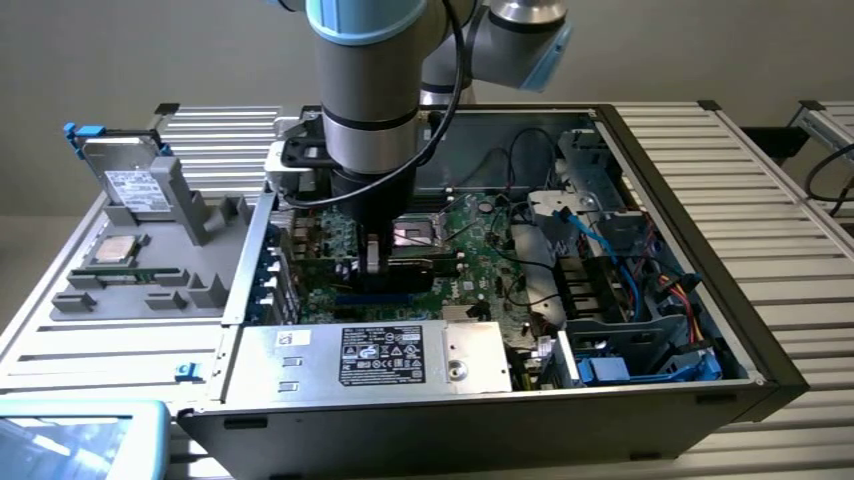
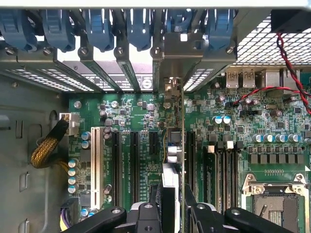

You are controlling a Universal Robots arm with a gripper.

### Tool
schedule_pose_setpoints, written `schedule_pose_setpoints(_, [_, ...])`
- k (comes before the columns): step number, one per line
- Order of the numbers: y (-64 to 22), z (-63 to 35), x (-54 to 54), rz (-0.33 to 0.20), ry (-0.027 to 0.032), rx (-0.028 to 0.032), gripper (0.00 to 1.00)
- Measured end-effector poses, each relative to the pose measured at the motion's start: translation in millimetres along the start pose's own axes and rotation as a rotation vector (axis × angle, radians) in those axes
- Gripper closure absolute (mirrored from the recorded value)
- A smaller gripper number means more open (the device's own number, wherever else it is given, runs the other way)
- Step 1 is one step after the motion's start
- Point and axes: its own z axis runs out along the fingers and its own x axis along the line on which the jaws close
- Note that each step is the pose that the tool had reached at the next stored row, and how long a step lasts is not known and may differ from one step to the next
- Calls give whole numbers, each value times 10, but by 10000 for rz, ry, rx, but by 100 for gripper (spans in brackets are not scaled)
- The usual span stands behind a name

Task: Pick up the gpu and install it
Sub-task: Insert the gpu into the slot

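Gripper clamped on gpu, edge-on over motherboard. Risk: any tilt or offset and its contacts jam, bracket catches, motherboard flexes under the push.

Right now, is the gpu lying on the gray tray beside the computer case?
No, the gpu stands on edge inside the case, held by the gripper over the motherboard.

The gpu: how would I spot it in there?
Inside the open computer case, find the green motherboard. The gpu stands over it on edge, clamped in the gripper. Unlike the bare black slots alongside, it is an upright card ending in a silver bracket.
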Motion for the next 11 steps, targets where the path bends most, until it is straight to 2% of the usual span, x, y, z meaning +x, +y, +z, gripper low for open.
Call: schedule_pose_setpoints(11, [1,28,-1,0,1,13,72])
